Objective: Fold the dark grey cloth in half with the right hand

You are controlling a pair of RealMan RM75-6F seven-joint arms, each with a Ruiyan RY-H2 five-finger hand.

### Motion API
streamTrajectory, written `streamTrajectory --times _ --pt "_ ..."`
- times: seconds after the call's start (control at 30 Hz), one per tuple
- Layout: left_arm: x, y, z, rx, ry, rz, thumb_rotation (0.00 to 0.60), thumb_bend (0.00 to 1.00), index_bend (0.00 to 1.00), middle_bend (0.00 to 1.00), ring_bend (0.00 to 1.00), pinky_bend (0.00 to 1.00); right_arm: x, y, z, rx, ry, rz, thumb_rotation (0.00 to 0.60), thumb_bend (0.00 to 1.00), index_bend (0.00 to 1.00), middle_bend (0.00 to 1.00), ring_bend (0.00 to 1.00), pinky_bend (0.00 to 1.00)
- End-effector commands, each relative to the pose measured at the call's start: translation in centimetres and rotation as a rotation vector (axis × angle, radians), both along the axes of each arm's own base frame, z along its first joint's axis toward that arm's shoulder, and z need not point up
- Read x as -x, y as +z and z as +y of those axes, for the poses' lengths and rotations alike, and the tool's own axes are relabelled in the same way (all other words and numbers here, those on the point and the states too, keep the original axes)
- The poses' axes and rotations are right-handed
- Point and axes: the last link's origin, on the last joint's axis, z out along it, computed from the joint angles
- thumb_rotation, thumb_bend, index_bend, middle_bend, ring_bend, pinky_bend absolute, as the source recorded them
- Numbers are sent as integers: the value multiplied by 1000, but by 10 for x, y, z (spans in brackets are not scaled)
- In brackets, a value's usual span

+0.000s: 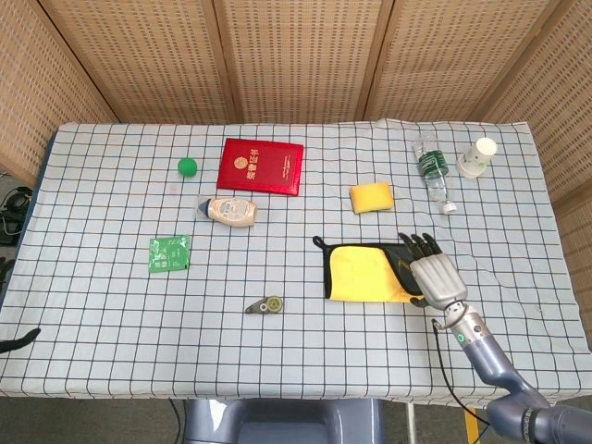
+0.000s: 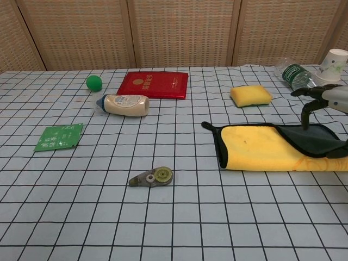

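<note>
The cloth (image 1: 361, 273) lies flat on the checked table, right of centre. Its yellow face is up, with a dark grey border and a dark grey flap turned over at its right end (image 2: 315, 136). My right hand (image 1: 437, 275) hovers at that right end with its fingers spread, and nothing is in it. In the chest view the right hand (image 2: 329, 99) sits at the right frame edge, its fingers hanging just above the flap. My left hand shows only at the left edge of the head view.
A yellow sponge (image 1: 371, 197) lies just behind the cloth. A water bottle (image 1: 431, 168) and a paper cup (image 1: 478, 157) are at the back right. To the left are a red booklet (image 1: 261, 166), a cream bottle (image 1: 231, 211), a green ball (image 1: 188, 166), a green packet (image 1: 170, 253) and a correction tape (image 1: 266, 304).
</note>
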Motion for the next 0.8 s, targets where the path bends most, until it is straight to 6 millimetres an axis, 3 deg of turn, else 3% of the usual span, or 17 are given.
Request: streamTrajectory --times 0.03,0.53,0.8 --pt "-1 -1 0 1 -2 1 600 0 0 0 0 0 14 0 12 1 34 33 600 239 483 0 0 0" --pt "0 -1 0 0 0 4 600 0 0 0 0 0 31 -18 9 29 167 177 600 447 495 0 0 0" --pt "0 -1 0 -1 0 3 600 0 0 0 0 0 37 -27 6 29 197 225 600 485 503 0 0 0"
